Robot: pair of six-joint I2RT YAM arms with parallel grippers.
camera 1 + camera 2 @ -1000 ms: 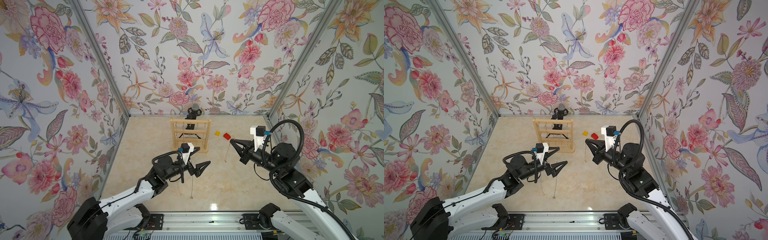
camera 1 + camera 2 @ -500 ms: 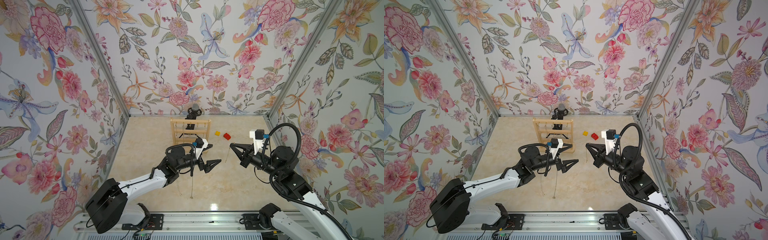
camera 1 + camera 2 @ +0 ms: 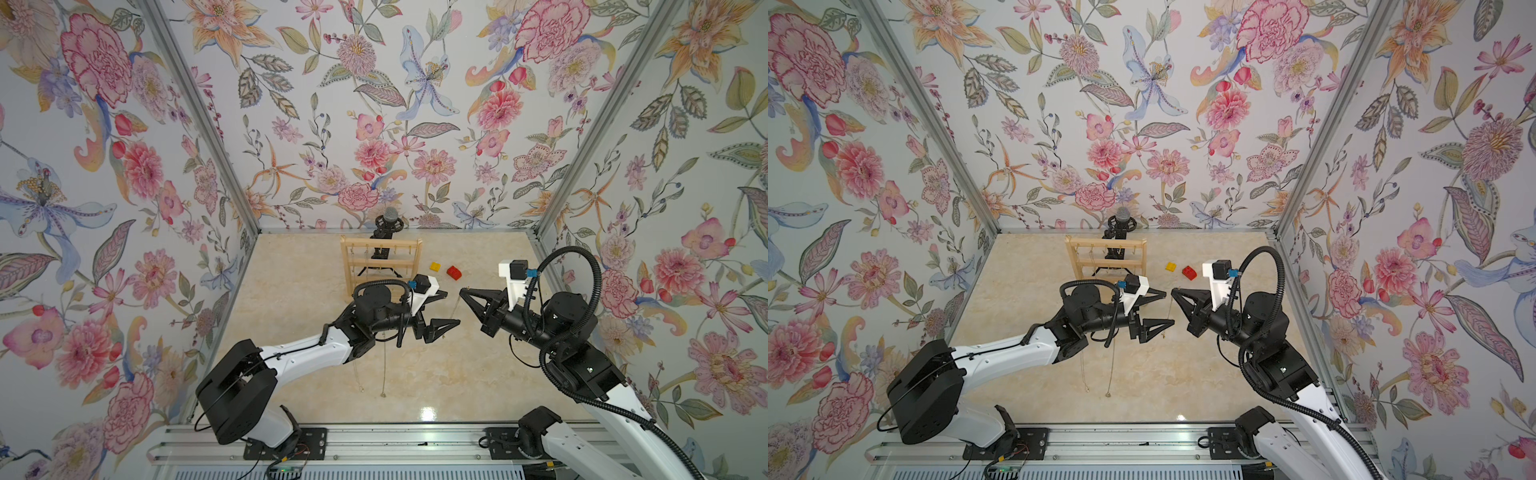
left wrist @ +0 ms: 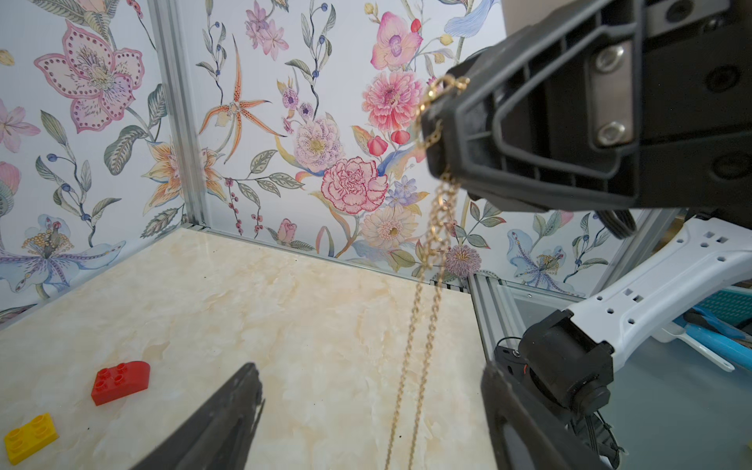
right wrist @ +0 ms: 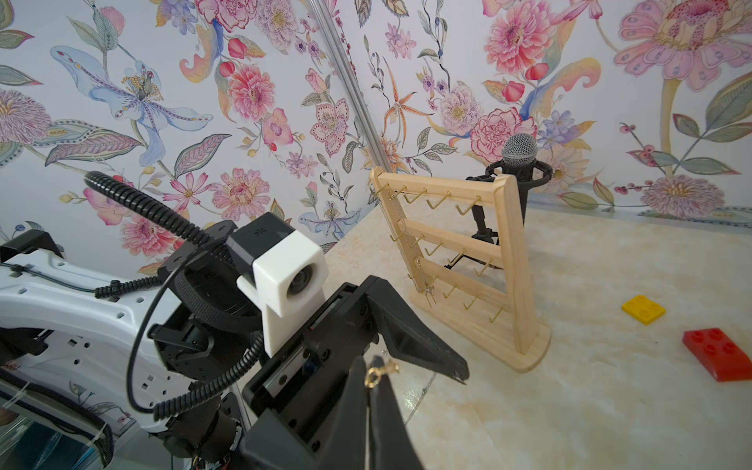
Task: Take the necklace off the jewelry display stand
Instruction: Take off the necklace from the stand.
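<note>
The jewelry display stand (image 3: 381,242) (image 3: 1105,242) (image 5: 517,264) stands upright at the back of the table, with a thin chain on its left post. A gold necklace (image 3: 455,309) (image 4: 433,244) hangs apart from the stand. My right gripper (image 3: 462,291) (image 3: 1173,292) (image 5: 372,362) (image 4: 437,126) is shut on its clasp (image 5: 376,372). My left gripper (image 3: 452,308) (image 3: 1171,306) (image 4: 368,370) is open. Its fingers stand on either side of the hanging chain without touching it.
A red brick (image 3: 454,272) (image 4: 120,382) and a yellow brick (image 3: 435,266) (image 4: 30,437) lie right of the stand. A microphone on a black tripod (image 3: 390,216) stands behind it. Two thin chains (image 3: 384,365) lie on the table under my left arm. Floral walls close three sides.
My left arm has reached right until its fingers straddle the hanging chain, and its jaws have narrowed a little. The right gripper has barely moved.
</note>
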